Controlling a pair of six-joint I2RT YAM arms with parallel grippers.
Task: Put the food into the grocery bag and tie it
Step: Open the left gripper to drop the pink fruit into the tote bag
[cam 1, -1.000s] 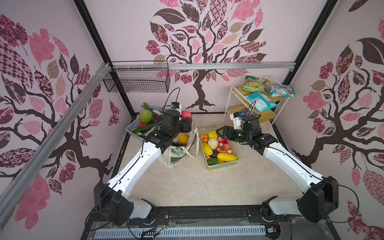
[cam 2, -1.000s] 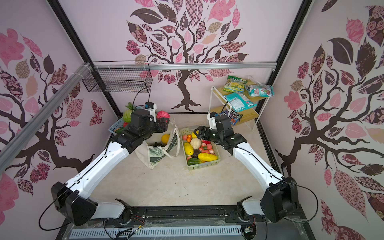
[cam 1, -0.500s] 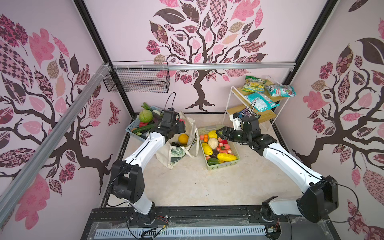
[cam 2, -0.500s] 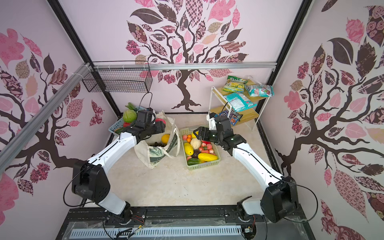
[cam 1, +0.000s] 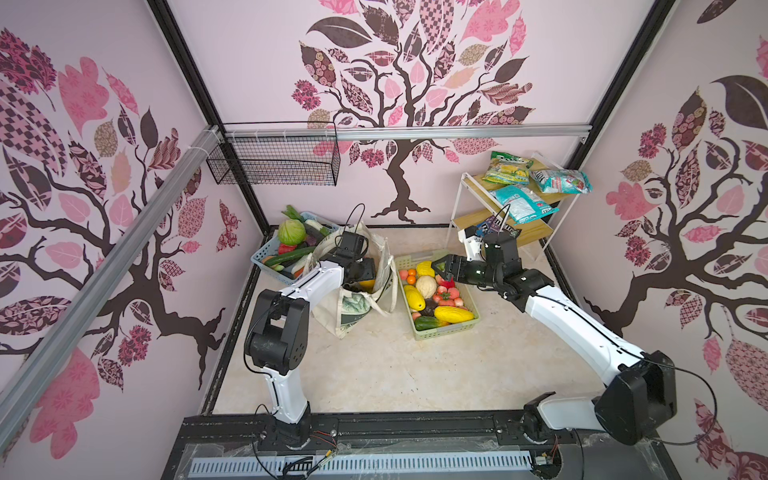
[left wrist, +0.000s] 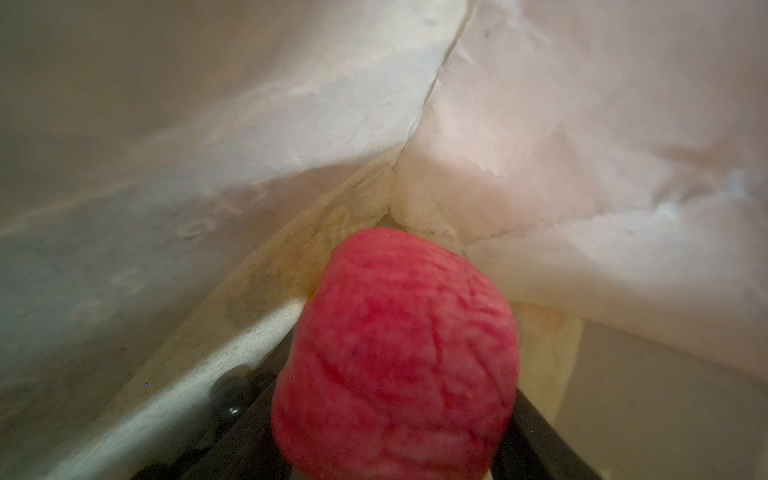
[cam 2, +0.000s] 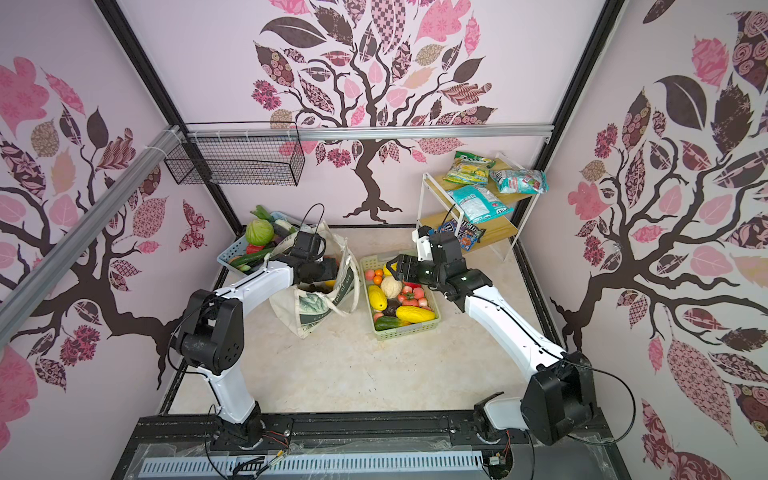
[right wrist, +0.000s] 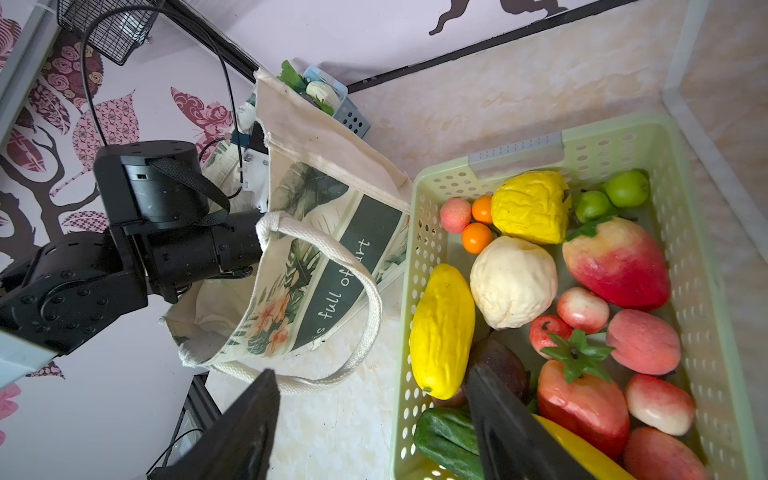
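Your left tool [left wrist: 395,382] is down inside the grocery bag [cam 1: 351,307], clamped around the red bumpy fruit [left wrist: 399,307] with cream canvas all round it. Your right tool [right wrist: 372,374] is spread wide with nothing in it, hanging over the pale-green basket [right wrist: 424,216] of fruit, just beside the bag on the bench [cam 1: 395,374].

Walls: pale pink all round, each carrying a dark tree mural [cam 1: 399,124] with patterned pink and brown leaves.
Floor: cream marbled surface [cam 1: 374,365].
Frame: black corner posts [cam 1: 199,95], and a silver rail [cam 1: 457,132] across the back wall.
Wire basket [cam 1: 274,162]: black mesh, hanging below that rail, back left.
Shelf rack [cam 1: 534,228]: white frame, two wooden tiers, back right corner.
Light: soft, even.
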